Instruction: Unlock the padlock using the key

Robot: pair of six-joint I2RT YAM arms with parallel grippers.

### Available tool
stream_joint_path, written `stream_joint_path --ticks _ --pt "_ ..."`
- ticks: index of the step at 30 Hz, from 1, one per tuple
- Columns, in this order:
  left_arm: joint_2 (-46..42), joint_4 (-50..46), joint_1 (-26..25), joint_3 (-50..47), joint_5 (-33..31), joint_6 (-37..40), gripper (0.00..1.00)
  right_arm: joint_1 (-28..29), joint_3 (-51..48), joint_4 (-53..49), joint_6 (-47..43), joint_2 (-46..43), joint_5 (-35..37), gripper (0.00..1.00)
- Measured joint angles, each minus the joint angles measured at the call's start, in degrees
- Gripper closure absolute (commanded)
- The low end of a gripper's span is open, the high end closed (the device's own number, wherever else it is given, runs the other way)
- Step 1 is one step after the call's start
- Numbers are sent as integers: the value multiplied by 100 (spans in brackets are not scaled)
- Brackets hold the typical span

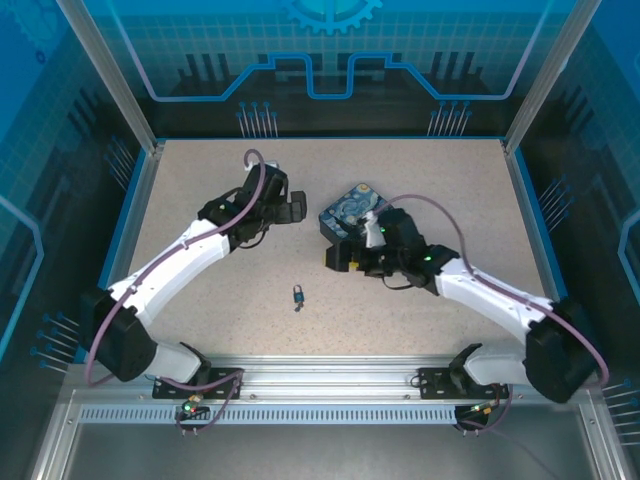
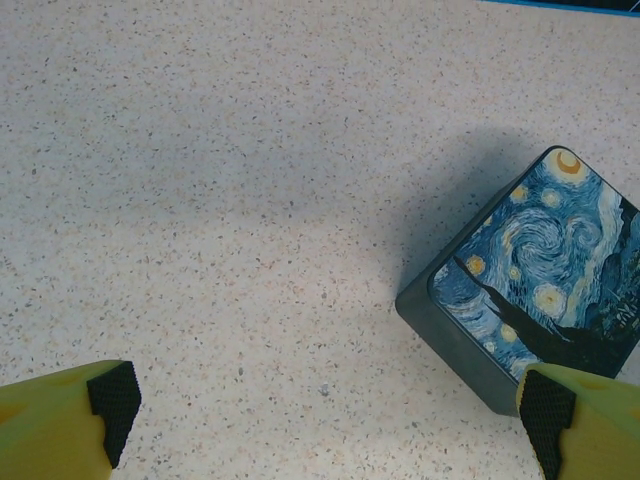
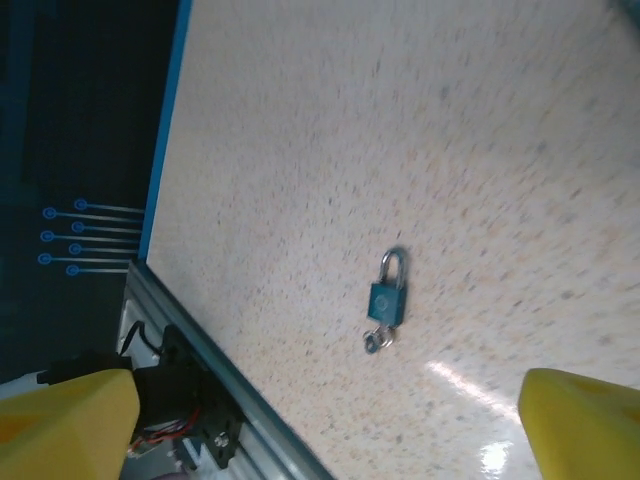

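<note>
From above, the padlock (image 1: 298, 295) lies by the middle of the worktop's (image 1: 200, 190) near edge, apart from the left gripper (image 1: 296, 208) and right gripper (image 1: 333, 258). The tin (image 1: 352, 208) sits farther back.

On the left wrist, the fingers stand wide apart and empty, beside the tin.

On the right wrist, the fingers are also wide apart. The key (image 3: 376, 339) touches the padlock's base, but I can't tell if it's seated. I'd pin the body with the left gripper, then pinch and turn the key gently.
</note>
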Motion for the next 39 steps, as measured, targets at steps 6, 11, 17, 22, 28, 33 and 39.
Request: stream_joint_path --ticks 6,11,17,22,28,33,39 --pt "-411 769 0 -721 -20 114 1 -1104 52 -802 -520 -953 9 0" --pt "-883 1832 -83 -1523 -20 682 1 -1891 422 -1580 -999 -1091 28 0" --pt "-1266 2771 -439 -2081 -229 1912 1 -2570 957 -1976 -1364 -1154 490 0" --pt "-1366 3235 -492 -2264 -619 2577 1 -3077 1001 -1932 -1419 -1158 1268 0" --pt "-1591 3659 -203 -2761 -621 2610 1 -3182 424 -1049 -1469 -1191 2802 0" --pt "-1604 3993 407 -2946 -492 2629 1 -3189 208 -533 -1926 -990 3901 0" --pt "-1604 4417 1377 -3176 -227 2743 1 -3189 -72 385 -2743 -649 4332 0"
